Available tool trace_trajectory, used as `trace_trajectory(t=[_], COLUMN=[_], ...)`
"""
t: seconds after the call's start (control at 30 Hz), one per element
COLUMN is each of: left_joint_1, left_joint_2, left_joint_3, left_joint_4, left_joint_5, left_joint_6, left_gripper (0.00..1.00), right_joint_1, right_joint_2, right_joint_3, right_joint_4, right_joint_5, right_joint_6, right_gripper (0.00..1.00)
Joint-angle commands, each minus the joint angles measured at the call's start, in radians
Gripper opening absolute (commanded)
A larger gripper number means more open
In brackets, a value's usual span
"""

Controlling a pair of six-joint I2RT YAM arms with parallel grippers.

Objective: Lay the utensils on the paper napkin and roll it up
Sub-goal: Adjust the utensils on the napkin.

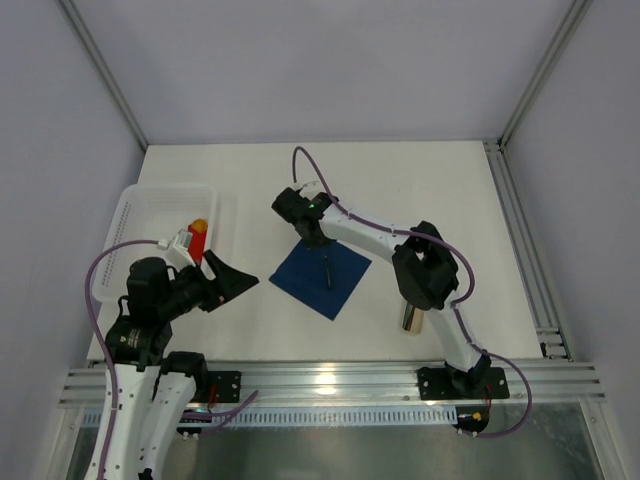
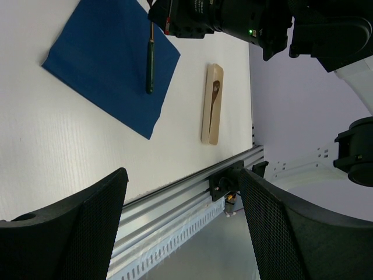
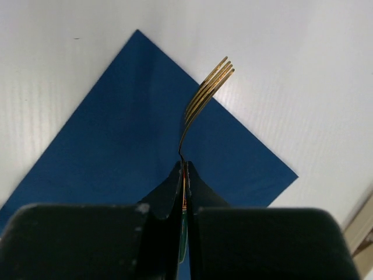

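The paper napkin (image 1: 322, 279) (image 2: 111, 61) (image 3: 116, 134) lies flat as a navy diamond at the table's middle. My right gripper (image 1: 316, 240) (image 3: 185, 169) hovers over the napkin's far corner, shut on the neck of a fork. The fork's gold tines (image 3: 210, 87) point past the napkin's edge. Its dark green handle (image 1: 327, 270) (image 2: 150, 67) stretches over the blue sheet. My left gripper (image 1: 236, 281) (image 2: 183, 227) stands open and empty, left of the napkin, above the table.
A pale beige holder (image 2: 213, 105) (image 1: 411, 320) with a dark utensil in it lies right of the napkin, partly under the right arm. A white tray (image 1: 150, 205) at the left holds a red block with an orange tip (image 1: 198, 238). A metal rail (image 1: 330, 380) runs along the near edge.
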Motion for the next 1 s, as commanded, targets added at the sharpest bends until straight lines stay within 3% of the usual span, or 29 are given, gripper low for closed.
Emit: trace_trajectory(t=[0.0, 0.47, 0.97], left_joint_1=[-0.003, -0.003, -0.003], left_joint_2=[-0.012, -0.011, -0.006], left_joint_3=[0.004, 0.008, 0.013], left_joint_4=[0.002, -0.001, -0.001], left_joint_5=[0.032, 0.028, 0.026], left_joint_6=[0.012, 0.012, 0.013], left_gripper=[0.79, 0.79, 0.79], right_joint_1=[0.007, 0.013, 0.014], right_joint_2=[0.008, 0.150, 0.221], right_joint_3=[0.076, 0.265, 0.334], right_joint_4=[-0.081, -0.167, -0.168], right_joint_5=[0.103, 0.141, 0.126], right_joint_6=[0.009, -0.022, -0.037], right_gripper=[0.03, 0.04, 0.04])
